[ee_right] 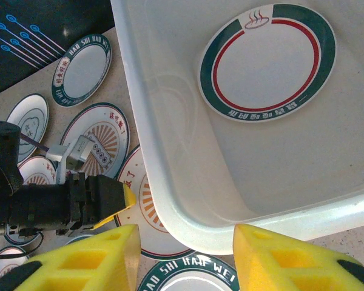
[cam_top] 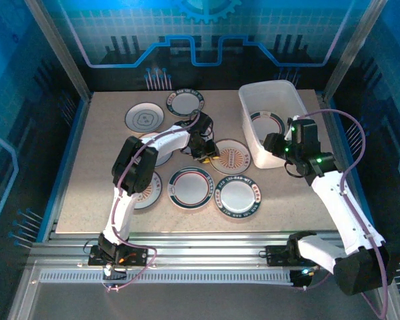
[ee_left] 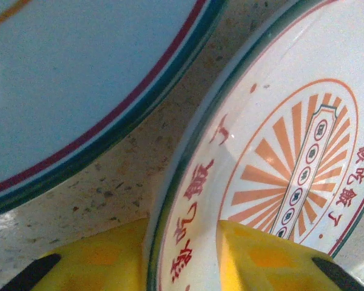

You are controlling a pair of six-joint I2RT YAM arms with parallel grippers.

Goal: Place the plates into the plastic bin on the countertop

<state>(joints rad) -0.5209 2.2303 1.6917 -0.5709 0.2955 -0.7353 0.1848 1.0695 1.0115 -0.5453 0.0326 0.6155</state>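
Scanning leftmost first: what lies on the countertop point(cam_top: 93, 193) out from the plastic bin point(ee_right: 161, 121)? —Ana

Eight plates, all left of the bin. The grey-motif plate point(cam_top: 145, 118) is farthest from it, and the green-rimmed plate point(cam_top: 185, 103) lies between that and the bin's far-left corner. Three sunburst plates point(cam_top: 150, 195) are partly under the left arm point(cam_top: 130, 167). The green-ringed plate point(cam_top: 191, 187) and lettered plate point(cam_top: 237, 195) lie side by side, left of the bin's near end. —Ben

And the left gripper point(ee_left: 182, 224)? —Ana

At the nearest sunburst plate point(ee_left: 291, 151), just beside the bin's near-left corner. The yellow fingers point(ee_left: 97, 260) straddle that plate's rim, one outside the edge, one over the painted face. Clamped tight or not, cannot tell. —Ben

Inside the bin? —Ana

One red-and-green ringed plate point(ee_right: 267, 60), flat on the floor. —Ben

And the right gripper point(ee_right: 183, 230)? —Ana

Above the bin's near wall. Jaws apart, holding nothing; the bin's rim shows in the gap. The ringed plate lies well beyond the fingertips, untouched. —Ben
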